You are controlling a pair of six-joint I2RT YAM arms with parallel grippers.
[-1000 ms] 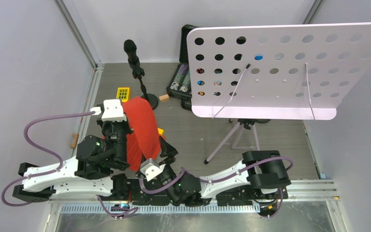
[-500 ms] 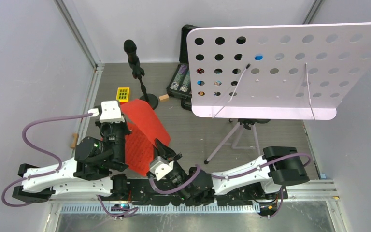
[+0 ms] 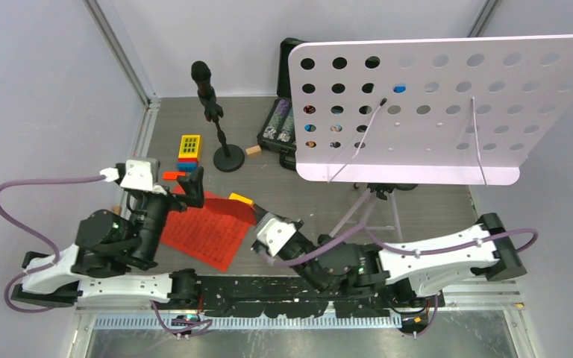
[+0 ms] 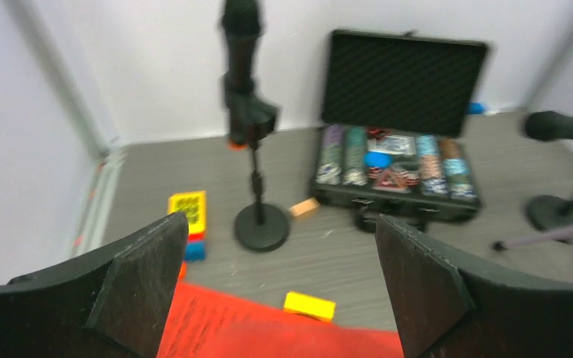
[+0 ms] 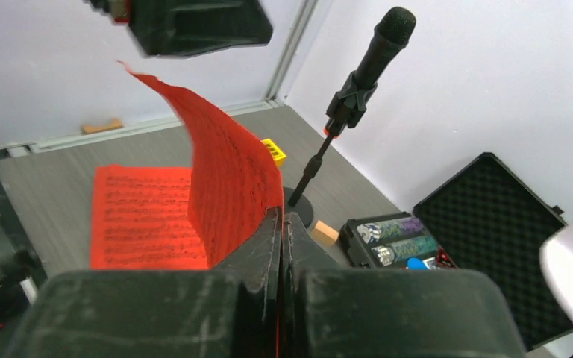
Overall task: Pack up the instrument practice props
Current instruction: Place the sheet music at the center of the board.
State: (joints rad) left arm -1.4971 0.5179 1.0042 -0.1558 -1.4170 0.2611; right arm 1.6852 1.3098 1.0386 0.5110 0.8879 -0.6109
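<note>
Left pincer [image 4: 280,231] let go; right pincer [image 5: 281,224] clamped
Left jaws gape empty; right jaws pinch one red sheet-music page [image 3: 205,231], curling up in the air, another flat on the surface [image 3: 298,198] below

One sheet-music page lies on the table [image 3: 298,198] at near left; behind it a microphone [image 3: 203,78] stands on its pole, with toy blocks [image 3: 189,145] just left of its base; right of it sits the case [image 3: 280,130], partly behind the music rack [image 3: 433,104] at the right.
</note>
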